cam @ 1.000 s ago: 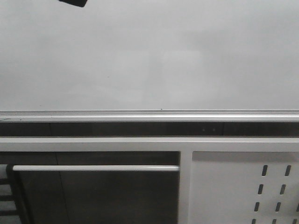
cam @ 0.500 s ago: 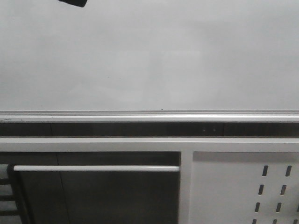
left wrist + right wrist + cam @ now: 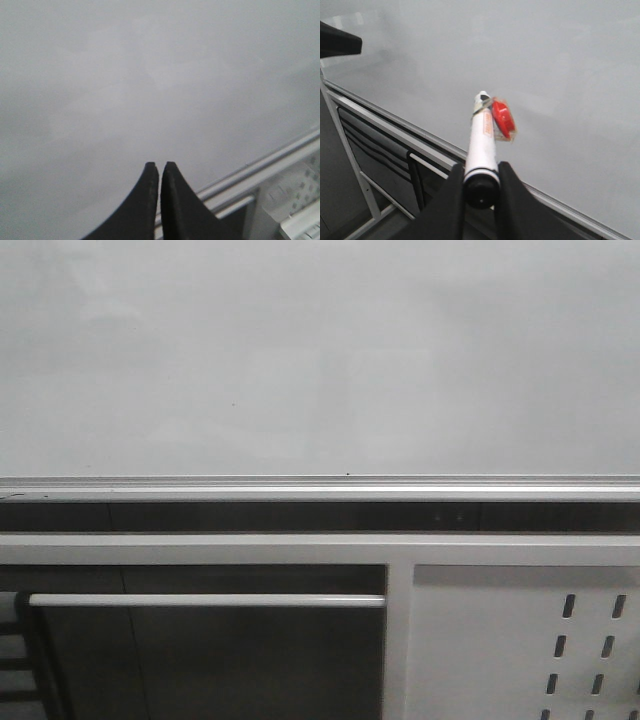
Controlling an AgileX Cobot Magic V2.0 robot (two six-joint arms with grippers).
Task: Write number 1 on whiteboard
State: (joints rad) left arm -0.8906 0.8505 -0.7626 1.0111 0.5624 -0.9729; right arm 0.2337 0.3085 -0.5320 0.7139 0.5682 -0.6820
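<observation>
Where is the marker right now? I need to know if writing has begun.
In the right wrist view, the marker is clamped in the right gripper, its tip aimed at the whiteboard above the frame rail.

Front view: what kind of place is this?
Likely a lab or workshop test bay: a whiteboard with an aluminium frame rail, and below it a perforated metal panel. The right gripper holds a marker.

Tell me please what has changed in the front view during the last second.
The small dark shape at the top edge, left of centre, has gone out of the picture, upward it seems. The whiteboard has no stroke, as before. Its frame rail and the perforated panel have not moved.
</observation>
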